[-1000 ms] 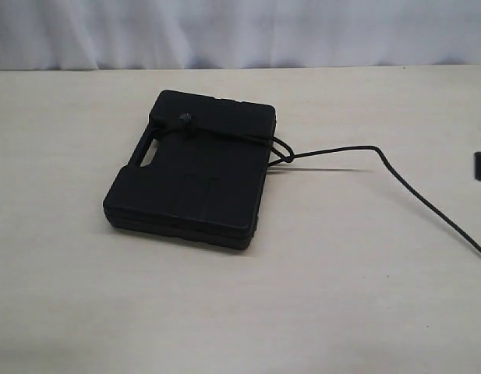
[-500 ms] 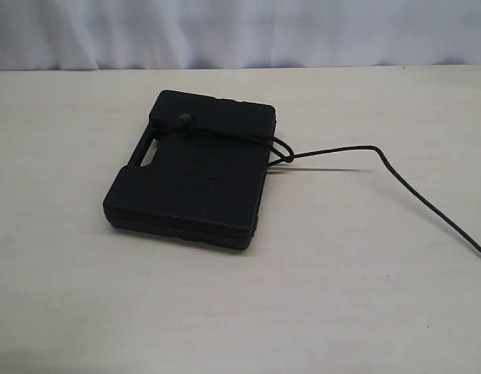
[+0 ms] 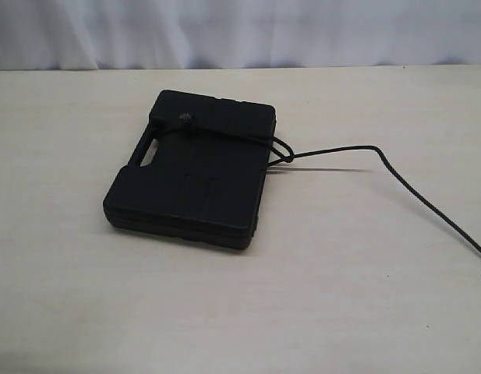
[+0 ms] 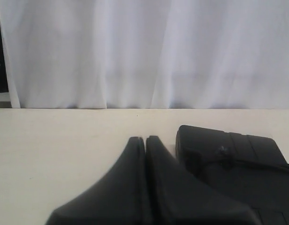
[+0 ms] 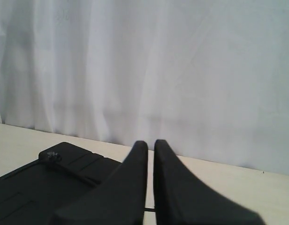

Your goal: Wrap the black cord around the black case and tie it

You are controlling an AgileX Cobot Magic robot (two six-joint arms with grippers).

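Exterior view: the flat, ribbed, matte plastic black case (image 3: 189, 183) lies on the pale wooden table (image 3: 341, 296). The long, thin, braided black cord (image 3: 334, 151) crosses only the case's far end in 1 pass, from a small frayed knot (image 3: 184, 119) on the lid near 11 o'clock to a slack loop hanging off the edge at 3 o'clock. Its tail then trails over the table toward 4 o'clock and out of frame. A tug on that tail could probably slip the single pass off the corner, or drag the case.

Left wrist view: the left gripper (image 4: 145, 139) has its fingers pressed together on nothing, with the black case (image 4: 238, 183) well away from them. Reaching in like this could shove the case rather than pinch the cord.

Right wrist view: the right gripper (image 5: 150, 143) is likewise closed and empty at its tips, the knot (image 5: 53, 156) sitting well apart from them. The thin cord lying flat may escape a pinch.
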